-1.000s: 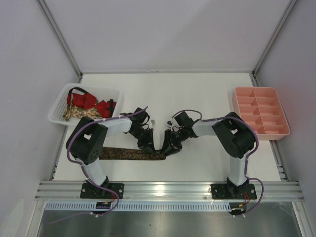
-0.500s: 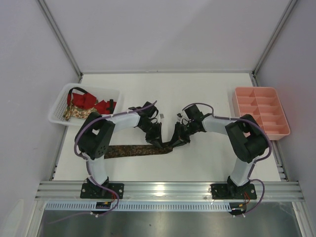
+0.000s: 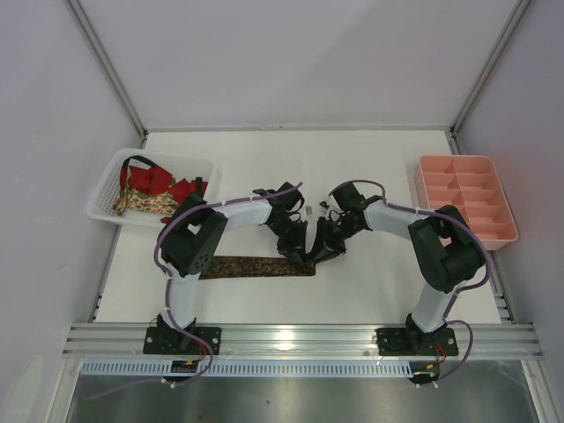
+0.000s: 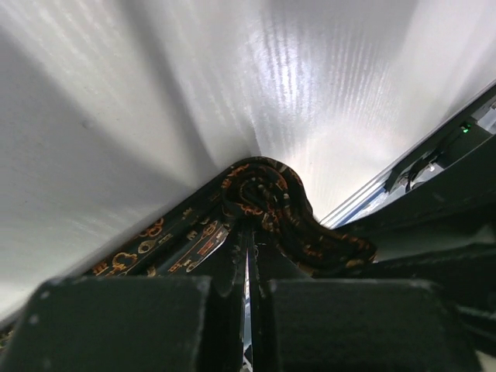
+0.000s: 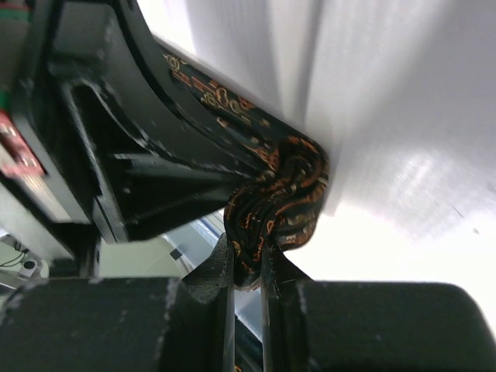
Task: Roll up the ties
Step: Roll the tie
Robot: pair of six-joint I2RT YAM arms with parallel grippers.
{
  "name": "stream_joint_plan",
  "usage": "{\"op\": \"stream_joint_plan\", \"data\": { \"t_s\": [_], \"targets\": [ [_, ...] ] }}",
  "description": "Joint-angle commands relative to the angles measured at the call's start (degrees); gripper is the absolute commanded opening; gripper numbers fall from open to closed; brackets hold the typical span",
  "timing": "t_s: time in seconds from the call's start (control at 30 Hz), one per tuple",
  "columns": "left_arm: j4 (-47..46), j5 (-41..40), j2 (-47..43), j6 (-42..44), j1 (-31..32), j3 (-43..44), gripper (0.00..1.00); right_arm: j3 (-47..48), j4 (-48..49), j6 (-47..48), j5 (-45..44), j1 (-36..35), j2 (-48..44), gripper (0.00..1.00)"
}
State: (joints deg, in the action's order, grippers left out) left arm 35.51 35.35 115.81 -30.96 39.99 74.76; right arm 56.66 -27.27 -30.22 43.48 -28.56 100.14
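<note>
One brown tie [image 3: 256, 266] lies left-right, rolled end rightward; right jaws pinch roll, left jaws pressed together.

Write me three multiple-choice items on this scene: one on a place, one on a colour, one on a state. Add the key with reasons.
1. The white basket stands:
A. at the left edge of the table
B. at the table's right edge
C. in the table's middle

2. The tie lying on the table is:
A. plain red
B. blue striped
C. dark brown with a reddish-gold pattern

3. The right tool is:
A. wide open above the table
B. shut on the tie's rolled end
C. out of sight

Key:
1 A, since the top view shows the basket close to the left wall.
2 C, since both wrist views show the dark, gold-flecked fabric close up.
3 B, since the right wrist view shows it pinching the roll.
</note>
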Motion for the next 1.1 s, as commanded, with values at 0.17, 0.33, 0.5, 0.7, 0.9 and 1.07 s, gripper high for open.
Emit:
{"op": "stream_joint_plan", "data": {
  "t_s": [0.17, 0.33, 0.5, 0.7, 0.9, 1.07],
  "targets": [
    [-1.9, 0.1, -1.3, -0.7, 0.4, -0.2, 0.0, 6.2, 1.4, -2.8, 2.1, -3.6, 4.5, 0.0],
    [-1.6, -1.2, -3.0, -0.1, 0.3, -2.6, 0.01, 7.5, 0.8, -2.8, 2.5, -4.8, 6.1, 0.0],
    [0.2, -5.1, -4.4, 1.9, 0.0, -3.7, 0.01, 9.2, 0.0, -2.9, 1.5, -6.2, 8.8, 0.0],
    [2.5, -10.1, -5.9, 2.8, -0.4, -4.2, 0.0, 12.8, -3.7, -2.7, -0.9, -8.4, 13.3, 0.0],
    [4.5, -19.3, -10.2, 3.4, -1.5, -5.2, 0.01, 14.5, -5.4, -2.5, -3.7, -9.5, 15.6, 0.0],
    [3.5, -22.6, -14.6, 2.5, -3.6, -9.6, 0.01, 15.8, -5.7, -2.5, -4.5, -9.9, 16.1, 0.0]
  ]
}}
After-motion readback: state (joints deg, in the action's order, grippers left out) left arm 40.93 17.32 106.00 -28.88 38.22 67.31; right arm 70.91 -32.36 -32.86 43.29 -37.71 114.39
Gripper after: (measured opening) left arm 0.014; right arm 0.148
